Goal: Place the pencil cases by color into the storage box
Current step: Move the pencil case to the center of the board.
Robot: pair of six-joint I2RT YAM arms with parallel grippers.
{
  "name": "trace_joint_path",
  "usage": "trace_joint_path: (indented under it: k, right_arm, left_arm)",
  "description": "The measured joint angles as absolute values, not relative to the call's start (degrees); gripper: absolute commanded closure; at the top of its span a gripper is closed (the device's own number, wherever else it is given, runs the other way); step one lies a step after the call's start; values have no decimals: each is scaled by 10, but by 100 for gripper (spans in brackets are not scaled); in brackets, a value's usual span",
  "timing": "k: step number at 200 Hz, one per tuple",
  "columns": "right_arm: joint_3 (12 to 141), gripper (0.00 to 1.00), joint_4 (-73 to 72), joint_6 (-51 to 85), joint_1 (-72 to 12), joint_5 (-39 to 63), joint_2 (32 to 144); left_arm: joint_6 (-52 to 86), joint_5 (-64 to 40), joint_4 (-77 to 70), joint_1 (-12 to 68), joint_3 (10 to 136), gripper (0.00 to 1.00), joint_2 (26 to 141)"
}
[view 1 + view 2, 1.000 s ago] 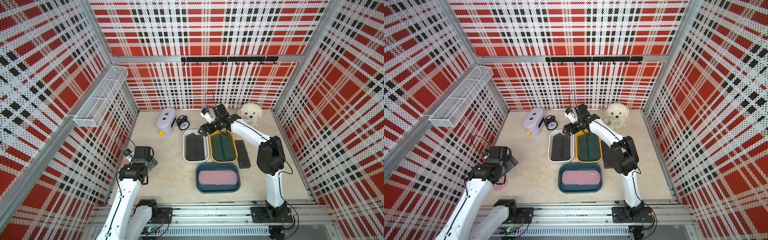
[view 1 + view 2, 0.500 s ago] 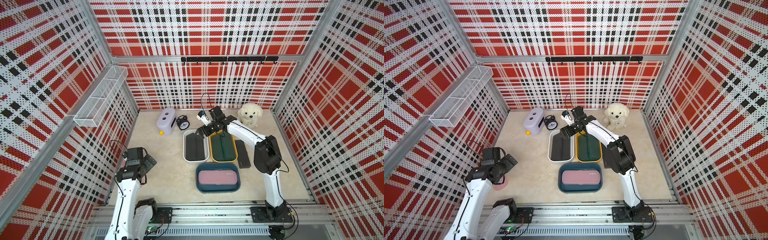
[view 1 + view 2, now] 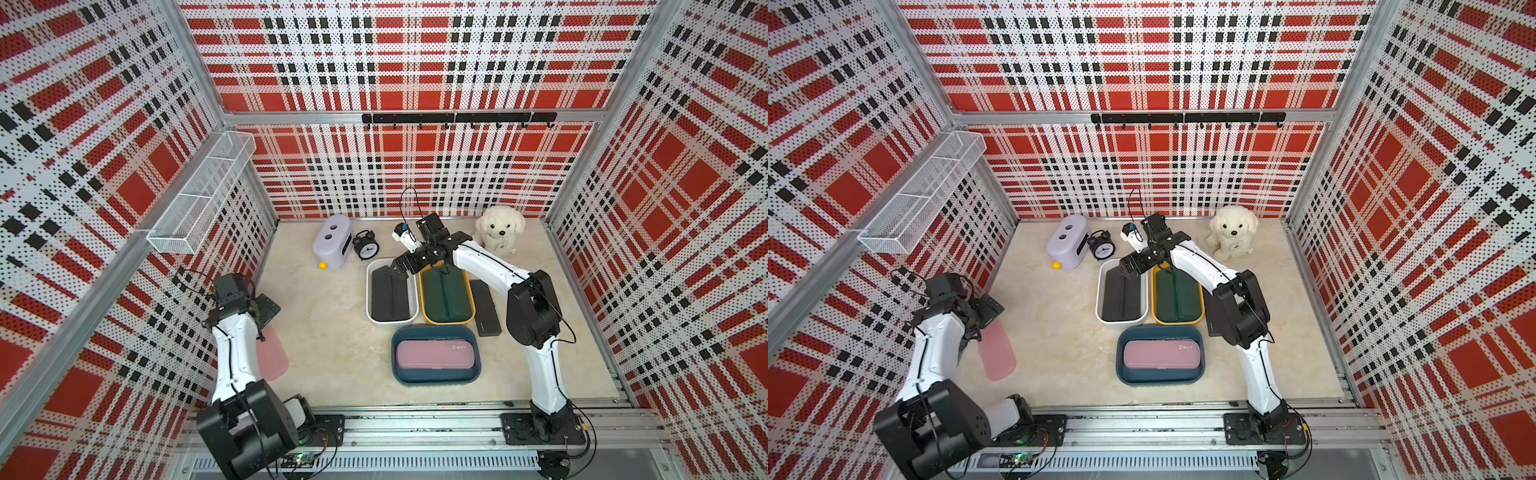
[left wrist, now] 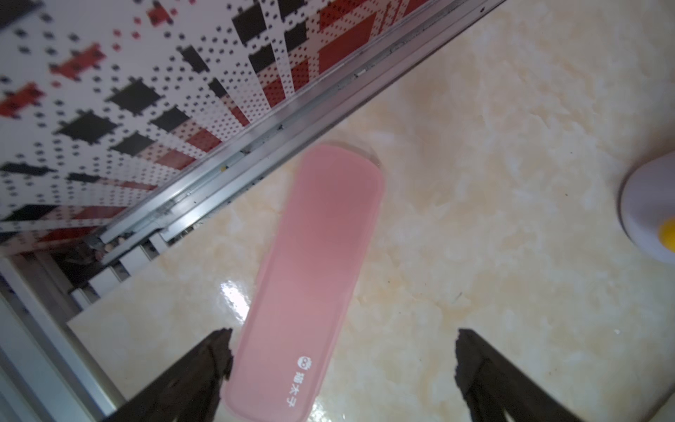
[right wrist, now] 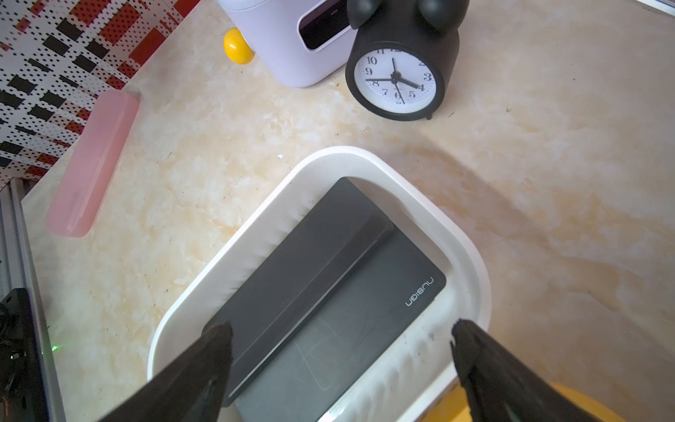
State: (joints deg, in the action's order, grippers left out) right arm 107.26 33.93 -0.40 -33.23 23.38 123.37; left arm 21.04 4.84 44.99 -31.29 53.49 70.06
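Note:
A pale pink pencil case [image 3: 272, 353] [image 4: 310, 274] lies on the table by the left wall. My left gripper [image 4: 341, 350] [image 3: 266, 311] hangs open over its far end, holding nothing. My right gripper [image 5: 339, 338] [image 3: 405, 264] stands open and empty above the far end of the white bin [image 3: 369, 299], which holds two black cases [image 5: 328, 274]. The yellow bin [image 3: 424, 307] holds dark green cases [image 3: 446, 291]. The blue bin [image 3: 397, 370] holds a pink case [image 3: 434, 353]. Another black case [image 3: 485, 307] lies on the table right of the yellow bin.
A lilac box [image 3: 332, 241], a yellow ball [image 3: 322, 264] and a black alarm clock [image 3: 366, 246] stand at the back, left of the bins. A plush dog [image 3: 498, 230] sits at the back right. A wire basket [image 3: 203, 195] hangs on the left wall.
My right gripper has moved slightly left above the white bin's far end. My left arm has swung toward the left wall, uncovering the pink case on the table.

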Motion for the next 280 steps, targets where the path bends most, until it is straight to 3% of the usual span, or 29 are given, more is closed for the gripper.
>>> trace_joint_path:
  k: [61,170,280]
  right_arm:
    - [1073,0,339,-6,-333,236,1254]
    - [1073,0,335,-1,-333,242,1260]
    - [1076,0,332,11,-333,236,1260]
  left_arm:
    - [136,15,442,-320,559,1,798]
    - [147,95,456,-346,559,1,914]
    - [147,90,454,-334,582,1,982]
